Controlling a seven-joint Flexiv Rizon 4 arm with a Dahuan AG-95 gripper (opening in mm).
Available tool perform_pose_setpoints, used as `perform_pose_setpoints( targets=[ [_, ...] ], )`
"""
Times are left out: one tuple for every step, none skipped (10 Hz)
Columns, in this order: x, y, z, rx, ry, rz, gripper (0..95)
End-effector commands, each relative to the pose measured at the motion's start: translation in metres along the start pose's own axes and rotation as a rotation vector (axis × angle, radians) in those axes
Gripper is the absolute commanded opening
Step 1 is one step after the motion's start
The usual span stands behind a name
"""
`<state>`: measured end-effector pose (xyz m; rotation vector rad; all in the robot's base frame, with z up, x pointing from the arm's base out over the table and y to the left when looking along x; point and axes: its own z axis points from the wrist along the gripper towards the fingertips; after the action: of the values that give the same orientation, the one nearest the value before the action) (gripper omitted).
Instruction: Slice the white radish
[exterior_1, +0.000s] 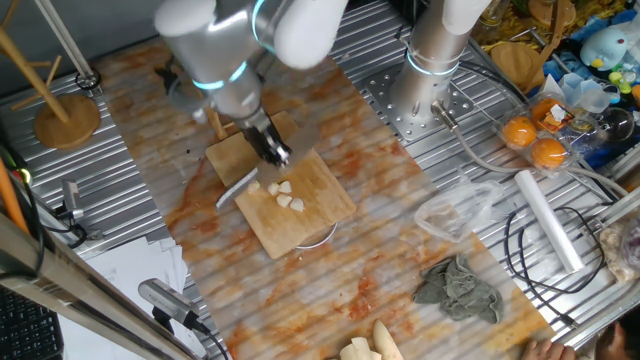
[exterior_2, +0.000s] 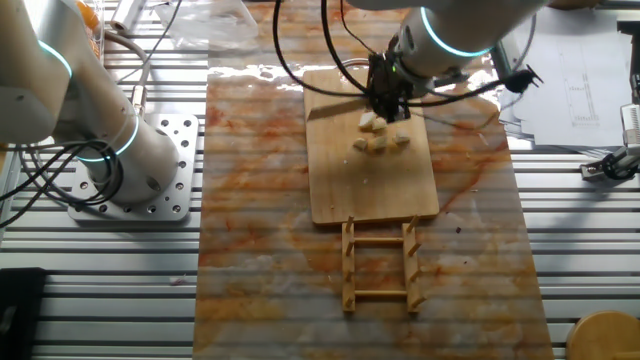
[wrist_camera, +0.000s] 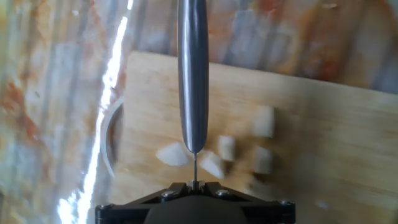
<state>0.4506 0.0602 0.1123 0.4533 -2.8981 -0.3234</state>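
Observation:
The white radish lies as several small cream-white chunks (exterior_1: 284, 195) on the wooden cutting board (exterior_1: 320, 210). They also show in the other fixed view (exterior_2: 378, 135) and in the hand view (wrist_camera: 226, 147). My gripper (exterior_1: 268, 146) is shut on a knife. Its handle (exterior_1: 237, 188) runs out to the left over the board's edge. In the hand view the knife's handle is seen, pointing away from the gripper (wrist_camera: 194, 185), with one chunk (wrist_camera: 174, 154) to its left and the others to its right. In the other fixed view the gripper (exterior_2: 385, 95) stands just behind the chunks.
A white round rim (exterior_1: 318, 238) shows under the board. A wooden rack (exterior_2: 380, 265) lies beside the board. Bigger cream-yellow pieces (exterior_1: 368, 345), a grey cloth (exterior_1: 458, 285), a white roll (exterior_1: 548, 220), oranges (exterior_1: 535, 140) and a second arm's base (exterior_1: 430, 60) stand around.

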Motion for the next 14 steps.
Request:
perform_pose_setpoints(
  targets=[
    [0.007,-0.020,-0.012,0.106,0.012,0.137,0.0],
    [0.011,-0.034,-0.018,0.137,0.020,0.143,0.0],
    [0.016,-0.053,-0.025,0.151,0.024,0.124,0.0],
    [0.017,-0.069,-0.027,0.161,0.035,0.099,0.0],
    [0.017,-0.069,-0.027,0.161,0.035,0.099,0.0],
    [0.013,-0.083,-0.028,0.169,0.030,0.087,0.0],
    [0.000,-0.076,-0.036,0.185,0.031,0.104,0.0],
    [-0.016,-0.062,-0.044,0.175,0.028,0.157,0.0],
    [-0.033,-0.030,-0.045,0.167,0.003,0.232,0.0],
    [-0.039,-0.016,-0.043,0.169,-0.011,0.266,0.0],
    [-0.051,0.012,-0.035,0.175,-0.032,0.315,0.0],
    [-0.057,0.025,-0.029,0.177,-0.054,0.347,0.0],
    [-0.058,0.023,-0.021,0.218,-0.069,0.373,0.0],
    [-0.051,0.008,-0.019,0.225,-0.079,0.355,0.0]
  ],
)
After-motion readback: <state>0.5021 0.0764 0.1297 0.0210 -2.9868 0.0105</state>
